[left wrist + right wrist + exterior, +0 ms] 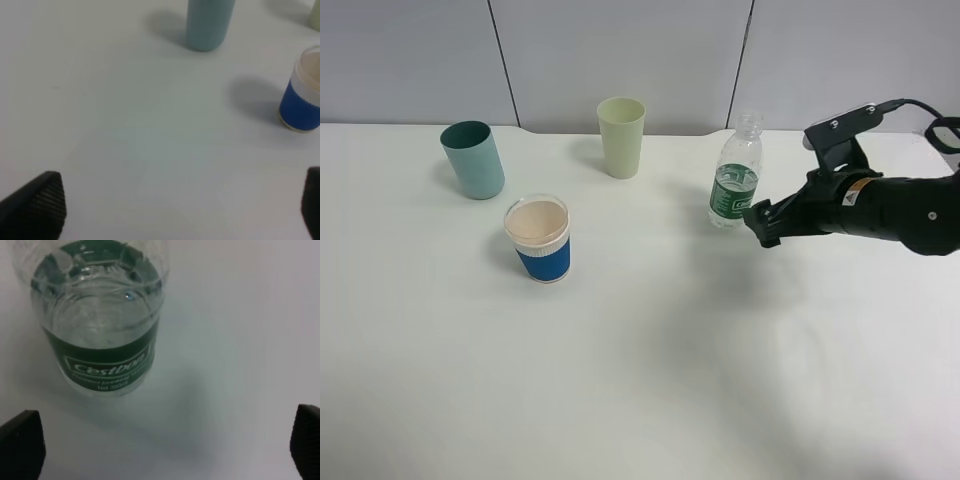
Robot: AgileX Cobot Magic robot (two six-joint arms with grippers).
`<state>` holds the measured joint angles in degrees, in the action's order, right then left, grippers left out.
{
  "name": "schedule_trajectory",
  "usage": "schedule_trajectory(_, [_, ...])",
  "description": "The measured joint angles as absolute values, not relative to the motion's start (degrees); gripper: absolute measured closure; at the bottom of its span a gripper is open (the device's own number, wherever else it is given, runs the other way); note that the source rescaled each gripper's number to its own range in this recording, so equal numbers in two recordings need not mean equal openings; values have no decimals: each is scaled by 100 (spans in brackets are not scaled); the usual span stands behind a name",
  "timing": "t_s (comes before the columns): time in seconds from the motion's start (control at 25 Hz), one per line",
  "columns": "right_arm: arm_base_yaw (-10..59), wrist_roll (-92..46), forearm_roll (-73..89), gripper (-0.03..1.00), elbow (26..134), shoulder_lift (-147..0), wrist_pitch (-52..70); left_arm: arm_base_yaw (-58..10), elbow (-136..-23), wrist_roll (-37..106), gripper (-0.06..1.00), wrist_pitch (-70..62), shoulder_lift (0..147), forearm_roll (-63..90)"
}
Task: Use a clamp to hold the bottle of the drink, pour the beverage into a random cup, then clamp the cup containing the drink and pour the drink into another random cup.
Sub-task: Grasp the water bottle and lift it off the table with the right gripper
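Bottle (734, 178) of clear plastic with a green label stands upright on the white table (650, 390), toward the far right and well apart from the 3 cups. Only the high view gives the whole layout: a teal cup (473, 159) at far left, a pale green cup (621, 136) at the far middle, and a blue-and-white paper cup (539, 240) nearer the front, all upright. It also shows the right gripper (760, 222) reaching in low from the right edge, its black tips just beside the bottle's label; from this angle I cannot tell whether they touch. The right wrist view settles that: its 2 fingertips (20, 446) sit at opposite edges of the frame, spread wide with nothing between them. The bottle stands just ahead of the gap, apart from both. That view also makes the label's lettering legible, which the high view leaves too small, but it cuts off the bottle's neck and mouth. How full the bottle is I cannot tell. The left gripper (175, 207) appears only in the left wrist view, likewise spread wide over bare table, holding nothing, with just its tips in frame. Beyond it stand the teal cup, its rim cut off, and the paper cup, cropped at the frame's edge. Whether any cup holds liquid is hard to make out.
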<state>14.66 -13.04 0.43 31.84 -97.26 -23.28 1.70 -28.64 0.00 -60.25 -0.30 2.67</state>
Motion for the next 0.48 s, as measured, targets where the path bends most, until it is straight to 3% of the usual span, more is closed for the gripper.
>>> schedule_trajectory(0.48, [1466, -1304, -262, -1, 3199, -10993, -4585, 170, -2864, 0, 10, -6025, -30, 267])
